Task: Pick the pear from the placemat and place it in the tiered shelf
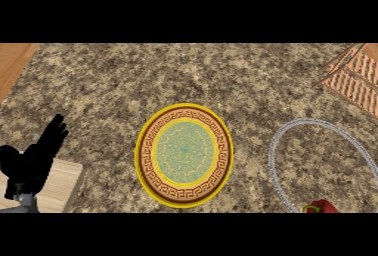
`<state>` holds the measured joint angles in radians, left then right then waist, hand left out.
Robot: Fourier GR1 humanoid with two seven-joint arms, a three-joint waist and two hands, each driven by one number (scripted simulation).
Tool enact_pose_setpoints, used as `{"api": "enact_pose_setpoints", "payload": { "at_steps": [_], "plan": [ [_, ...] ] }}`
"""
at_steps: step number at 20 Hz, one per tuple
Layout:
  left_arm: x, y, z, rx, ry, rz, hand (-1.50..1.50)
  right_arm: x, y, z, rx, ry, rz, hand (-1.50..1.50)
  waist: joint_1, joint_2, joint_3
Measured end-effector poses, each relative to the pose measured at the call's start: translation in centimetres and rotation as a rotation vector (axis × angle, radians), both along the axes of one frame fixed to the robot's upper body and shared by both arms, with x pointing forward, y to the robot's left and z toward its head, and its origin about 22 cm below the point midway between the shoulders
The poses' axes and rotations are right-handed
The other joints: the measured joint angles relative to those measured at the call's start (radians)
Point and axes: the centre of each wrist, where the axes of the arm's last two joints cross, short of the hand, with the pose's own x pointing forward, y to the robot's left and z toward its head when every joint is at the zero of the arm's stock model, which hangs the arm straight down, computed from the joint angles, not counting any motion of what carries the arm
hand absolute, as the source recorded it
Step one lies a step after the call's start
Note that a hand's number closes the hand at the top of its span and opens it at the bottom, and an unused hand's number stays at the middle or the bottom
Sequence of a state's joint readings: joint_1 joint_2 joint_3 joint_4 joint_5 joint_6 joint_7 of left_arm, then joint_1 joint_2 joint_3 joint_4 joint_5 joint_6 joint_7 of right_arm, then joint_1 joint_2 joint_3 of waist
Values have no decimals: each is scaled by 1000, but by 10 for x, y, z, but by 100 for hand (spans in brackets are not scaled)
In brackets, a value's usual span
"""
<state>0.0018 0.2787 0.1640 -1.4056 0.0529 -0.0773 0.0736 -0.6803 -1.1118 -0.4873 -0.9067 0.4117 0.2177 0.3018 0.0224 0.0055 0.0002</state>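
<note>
The left hand [35, 162] rests open near the counter's [221, 75] left edge, its black fingers [55, 131] straight, close together and holding nothing, above a pale wooden board [65, 181]. The right hand is out of view. No pear shows plainly. The only likely candidate is a small glossy red lump with a green bit [320, 207] at the near edge toward the right, lying just inside a thin grey ring [272, 155]. It is cut off there, so its long axis cannot be told. It lies well right of the fingers, beyond the ornate yellow-rimmed plate [184, 155], so the right hand probably suits. The coppery slatted tiered shelf [358, 75] stands at the far right corner of the speckled granite.
</note>
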Motion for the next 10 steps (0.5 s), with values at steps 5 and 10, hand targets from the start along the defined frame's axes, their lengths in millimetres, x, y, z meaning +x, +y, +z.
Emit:
{"api": "enact_pose_setpoints", "payload": {
  "at_steps": [5,10],
  "plan": [
    [9,-3,6,-1,3,-3,0,12,-15,-23,43,1,-34,150,4,2,1],
    [9,0,11,-2,-3,-4,0,17,-27,-43,67,25,-95,-150,8,3,1]
  ]
}}
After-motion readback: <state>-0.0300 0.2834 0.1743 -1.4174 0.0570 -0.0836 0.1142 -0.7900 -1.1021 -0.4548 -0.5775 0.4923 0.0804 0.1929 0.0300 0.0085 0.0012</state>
